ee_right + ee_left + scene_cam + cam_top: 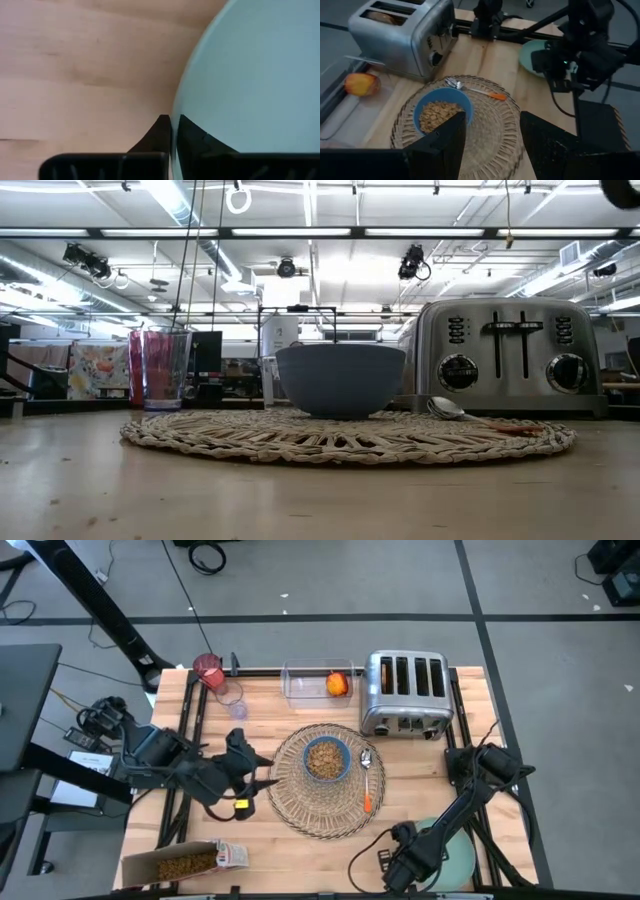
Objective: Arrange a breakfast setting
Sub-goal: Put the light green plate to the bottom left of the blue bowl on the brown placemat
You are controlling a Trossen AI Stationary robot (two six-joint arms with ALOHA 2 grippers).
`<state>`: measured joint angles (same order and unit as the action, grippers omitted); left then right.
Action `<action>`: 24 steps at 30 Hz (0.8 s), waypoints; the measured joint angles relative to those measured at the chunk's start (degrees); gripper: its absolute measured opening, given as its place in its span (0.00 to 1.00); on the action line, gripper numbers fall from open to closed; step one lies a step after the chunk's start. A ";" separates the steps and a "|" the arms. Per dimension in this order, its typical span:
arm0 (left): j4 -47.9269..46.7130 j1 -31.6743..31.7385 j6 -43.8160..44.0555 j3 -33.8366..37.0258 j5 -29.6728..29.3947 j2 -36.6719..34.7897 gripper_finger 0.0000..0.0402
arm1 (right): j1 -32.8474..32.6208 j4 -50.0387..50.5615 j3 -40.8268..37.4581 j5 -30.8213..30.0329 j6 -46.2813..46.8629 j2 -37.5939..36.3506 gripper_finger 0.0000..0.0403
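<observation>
A: What is sitting where on the worktop (300, 840), going from big to small?

B: The wicker placemat (322, 806) is lying at the centre, carrying the blue bowl (327, 757) of cereal, with the orange-handled spoon (367, 780) lying at the bowl's three o'clock, its long axis running twelve to six. The pale green plate (457, 858) is waiting at the placemat's four o'clock, near the worktop's front corner.

A: And which arm is working it?

B: The right gripper (171, 131) is sitting at the plate's nine o'clock rim, its jaws narrowed onto the edge; the rim is running between them, so it appears to be pinching the plate. The plate's body is stretching away from the jaws toward three o'clock, and the placemat is lying toward ten o'clock.

A: The other arm?

B: The left gripper (490, 145) is hovering at the placemat's nine o'clock, jaws partly open, holding nothing.
</observation>
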<state>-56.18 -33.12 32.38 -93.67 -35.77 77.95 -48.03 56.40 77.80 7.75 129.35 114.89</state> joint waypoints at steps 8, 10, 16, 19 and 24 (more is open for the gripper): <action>-3.12 -5.53 4.34 0.00 0.09 0.00 0.48 | 0.31 11.00 8.40 -4.15 -14.28 -1.85 0.03; -4.61 -6.57 6.92 0.00 0.13 0.00 0.48 | 0.99 12.60 13.62 -5.84 -20.40 -1.54 0.03; -6.88 -8.91 10.49 0.00 -0.33 -0.02 0.48 | 2.58 11.61 25.75 -15.93 -40.14 -1.53 0.03; -6.89 -8.88 10.10 0.00 -0.38 -0.02 0.48 | 3.77 5.63 28.21 -19.00 -58.29 -1.60 0.03; -6.88 -7.01 7.85 0.00 -1.05 -0.02 0.48 | 6.14 -7.81 27.35 -20.29 -95.47 -1.60 0.03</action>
<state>-63.07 -40.12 40.23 -93.67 -36.82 77.93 -41.89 48.59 105.15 -12.54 33.89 113.30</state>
